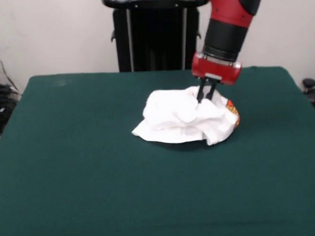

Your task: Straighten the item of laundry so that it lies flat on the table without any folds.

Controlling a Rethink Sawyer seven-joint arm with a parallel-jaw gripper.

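Bare green bench [98, 203] lies nearest; a little past its centre sits the crumpled white garment [178, 120], orange print at 3 o'clock, the hand [207, 97] pinching its top at 1 o'clock.

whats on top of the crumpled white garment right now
The red and black arm's pincer presses into the top of the crumpled white cotton garment. Its tips sink into folds, so any grip is hidden. Dark green felt table lies beneath.

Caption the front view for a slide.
Gripper pinching the top of the crumpled item of laundry on the green table.
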